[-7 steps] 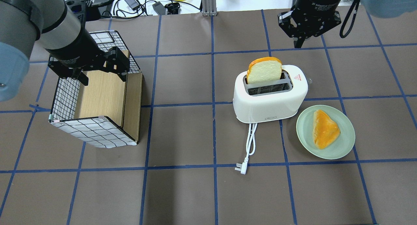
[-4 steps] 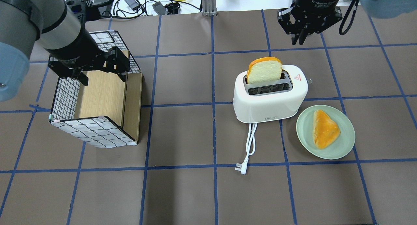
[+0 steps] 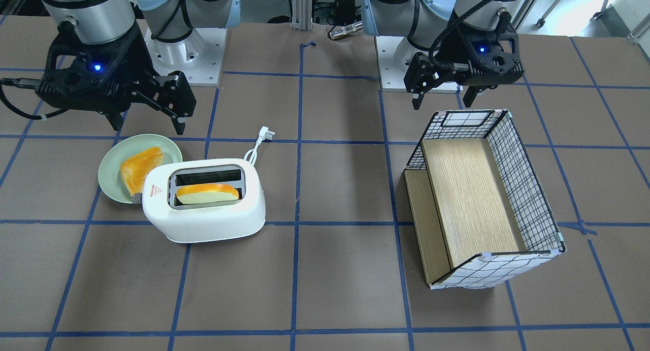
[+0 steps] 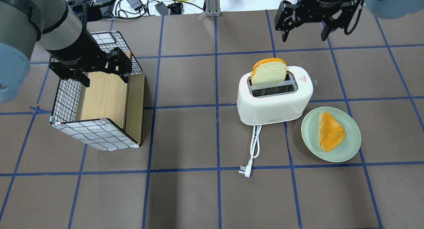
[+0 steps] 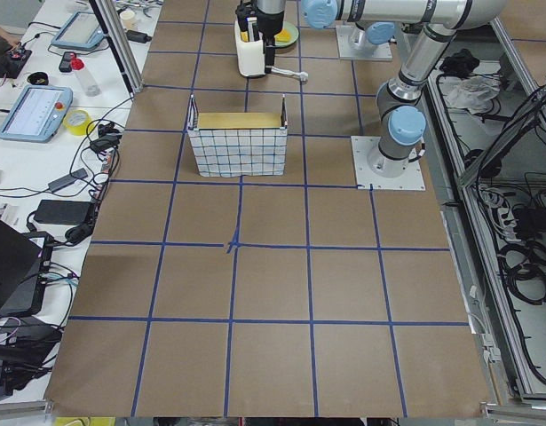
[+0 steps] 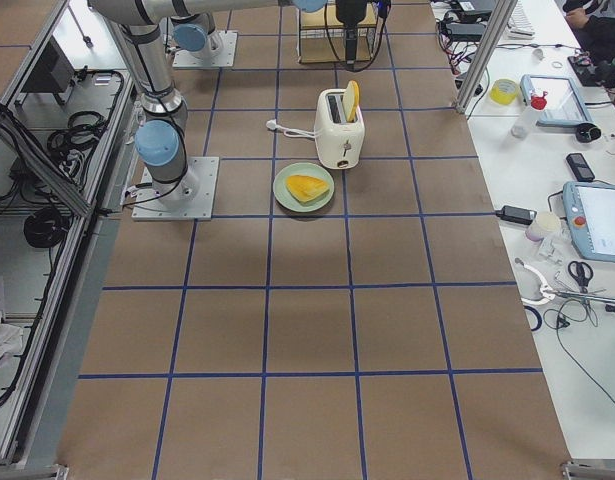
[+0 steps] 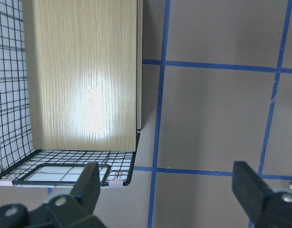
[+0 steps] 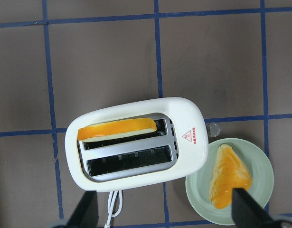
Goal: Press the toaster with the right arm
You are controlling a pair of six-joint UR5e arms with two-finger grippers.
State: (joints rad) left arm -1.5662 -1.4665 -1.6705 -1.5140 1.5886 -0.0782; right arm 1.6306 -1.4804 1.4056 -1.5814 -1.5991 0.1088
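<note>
The white toaster (image 4: 275, 101) stands right of centre with a bread slice (image 4: 269, 71) upright in its far slot and the near slot empty. It also shows in the front view (image 3: 203, 216) and the right wrist view (image 8: 136, 142). A red triangle (image 4: 302, 78) marks its right end, and a small clear knob (image 4: 314, 81) sticks out there. Its cord (image 4: 254, 144) runs toward the near edge. My right gripper (image 4: 304, 35) is open and empty, high above the table beyond the toaster, also seen in the front view (image 3: 146, 121). My left gripper (image 4: 104, 77) is open and empty over the checkered box (image 4: 96, 134).
A green plate (image 4: 308, 129) with an orange-crusted bread piece (image 4: 330, 131) sits just right of the toaster. The checkered box lies on its side at the left with its wooden inside (image 7: 84, 76) showing. Cables and clutter lie past the far edge (image 4: 132, 3).
My right gripper has gone from shut to open and has drifted slightly toward the far edge. The left arm, toaster and bread have not moved.
</note>
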